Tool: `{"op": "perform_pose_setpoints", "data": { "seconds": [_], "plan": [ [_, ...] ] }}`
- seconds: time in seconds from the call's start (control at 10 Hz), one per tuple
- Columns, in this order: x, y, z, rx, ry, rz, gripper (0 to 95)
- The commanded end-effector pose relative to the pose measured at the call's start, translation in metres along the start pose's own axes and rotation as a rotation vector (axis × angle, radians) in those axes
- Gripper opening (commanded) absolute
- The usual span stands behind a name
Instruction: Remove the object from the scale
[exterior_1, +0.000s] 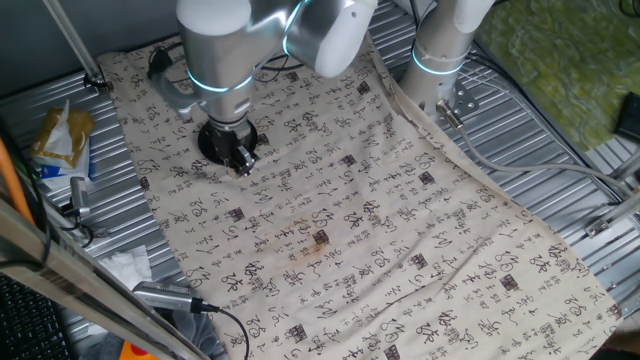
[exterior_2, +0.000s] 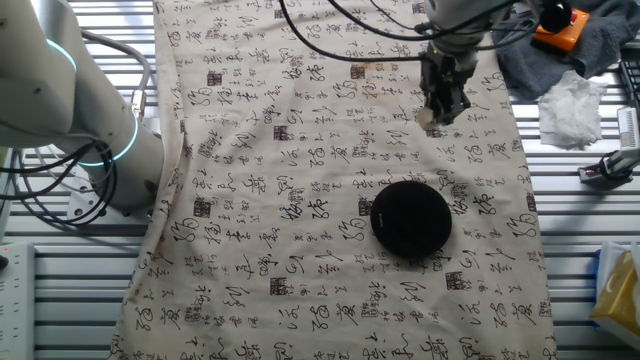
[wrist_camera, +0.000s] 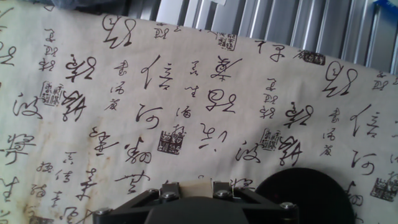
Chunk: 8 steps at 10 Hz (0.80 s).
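The scale (exterior_2: 411, 218) is a flat round black disc lying on the printed cloth, its top bare; it also shows in the hand view (wrist_camera: 305, 196) at the lower right, and partly behind the gripper in one fixed view (exterior_1: 213, 141). My gripper (exterior_2: 432, 119) is shut on the small tan block (exterior_2: 428, 117) and holds it off the disc, over the cloth. In the hand view the block (wrist_camera: 196, 188) sits between the two fingers (wrist_camera: 170, 188). In one fixed view the gripper (exterior_1: 240, 165) hangs at the disc's near edge.
The cloth (exterior_1: 350, 220) with black characters covers the table and has a brownish stain (exterior_1: 318, 240). Crumpled white tissue (exterior_2: 575, 105), an orange tool (exterior_2: 558, 25) and a pack of tissues lie off the cloth. A second arm's base (exterior_2: 90, 130) stands at the side.
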<state>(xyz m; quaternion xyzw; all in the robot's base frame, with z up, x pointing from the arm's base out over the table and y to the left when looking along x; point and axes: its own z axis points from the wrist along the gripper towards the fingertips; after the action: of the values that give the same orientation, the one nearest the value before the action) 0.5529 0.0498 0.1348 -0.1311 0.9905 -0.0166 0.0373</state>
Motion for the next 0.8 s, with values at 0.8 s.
{"op": "perform_pose_setpoints", "data": {
  "seconds": [0.8],
  "plan": [
    [0.0032,-0.0002,0.0005,0.004,0.006,-0.028,0.0]
  ]
}}
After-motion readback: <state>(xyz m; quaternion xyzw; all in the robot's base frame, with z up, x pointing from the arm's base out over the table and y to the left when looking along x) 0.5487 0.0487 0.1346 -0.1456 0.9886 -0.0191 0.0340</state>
